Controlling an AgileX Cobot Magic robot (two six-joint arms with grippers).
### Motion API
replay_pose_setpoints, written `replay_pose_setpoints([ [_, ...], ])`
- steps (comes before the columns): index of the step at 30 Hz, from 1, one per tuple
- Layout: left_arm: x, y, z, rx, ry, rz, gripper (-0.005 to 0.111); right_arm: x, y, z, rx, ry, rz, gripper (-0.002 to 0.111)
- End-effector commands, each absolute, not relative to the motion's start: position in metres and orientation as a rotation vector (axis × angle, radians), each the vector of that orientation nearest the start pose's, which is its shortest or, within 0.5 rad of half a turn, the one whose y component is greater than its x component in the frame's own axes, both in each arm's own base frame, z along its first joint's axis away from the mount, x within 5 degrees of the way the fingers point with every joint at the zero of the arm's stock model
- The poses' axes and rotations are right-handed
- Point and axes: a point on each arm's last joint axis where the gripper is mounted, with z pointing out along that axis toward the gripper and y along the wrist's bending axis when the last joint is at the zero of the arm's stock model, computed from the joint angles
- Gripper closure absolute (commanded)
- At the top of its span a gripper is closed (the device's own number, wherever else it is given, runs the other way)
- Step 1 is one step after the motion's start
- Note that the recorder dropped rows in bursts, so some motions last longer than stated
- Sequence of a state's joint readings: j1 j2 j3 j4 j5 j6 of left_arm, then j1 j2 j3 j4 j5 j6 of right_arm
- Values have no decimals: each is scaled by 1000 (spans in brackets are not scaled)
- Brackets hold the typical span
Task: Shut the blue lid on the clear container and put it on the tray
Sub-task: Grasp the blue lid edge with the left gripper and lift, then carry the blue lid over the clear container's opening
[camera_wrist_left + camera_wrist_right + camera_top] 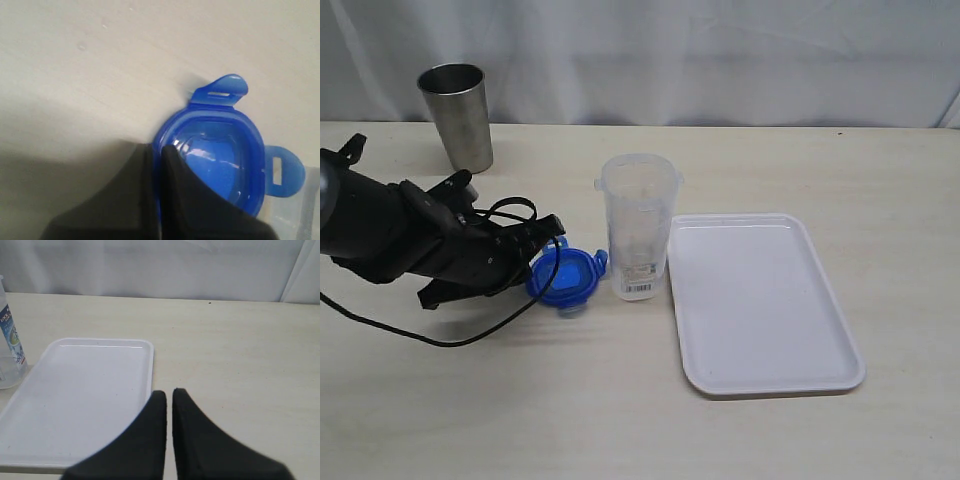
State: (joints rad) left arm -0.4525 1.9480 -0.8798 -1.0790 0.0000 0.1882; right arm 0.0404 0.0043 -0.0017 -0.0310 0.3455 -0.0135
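Pale surface (820,170), grasping step: left hand (161,150) pinches the rim of the blue lid (565,278); next, lift it squarely onto the clear container (638,225).

Left arm (390,240): matte black, bulky cylindrical housing, angular black brackets toward the wrist end. 1 thin black cable (450,344) trails from it, with a smaller loop near the wrist. Left claw (161,149): 2 smooth black wedge-shaped fingers tapering to blunt tips. Right claw (169,392): same 2 black tapered fingers, matte finish.
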Motion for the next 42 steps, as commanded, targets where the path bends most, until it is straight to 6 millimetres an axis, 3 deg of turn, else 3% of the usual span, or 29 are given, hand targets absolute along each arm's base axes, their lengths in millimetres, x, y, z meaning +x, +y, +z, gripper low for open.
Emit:
replay_pose_setpoints([
  [1,312,-153,100,-520,2584,-493,107,53,1,182,-63,1826,-13,104],
  [9,320,-158,128,-297,2521,-495,107,53,1,182,-63,1826,-13,104],
  [18,328,-162,177,157,2367,-412,107,53,1,182,-63,1826,-13,104],
  [25,334,-163,212,266,2227,-379,107,53,1,182,-63,1826,-13,104],
  [42,360,-172,268,593,1963,-193,107,53,1,182,-63,1826,-13,104],
])
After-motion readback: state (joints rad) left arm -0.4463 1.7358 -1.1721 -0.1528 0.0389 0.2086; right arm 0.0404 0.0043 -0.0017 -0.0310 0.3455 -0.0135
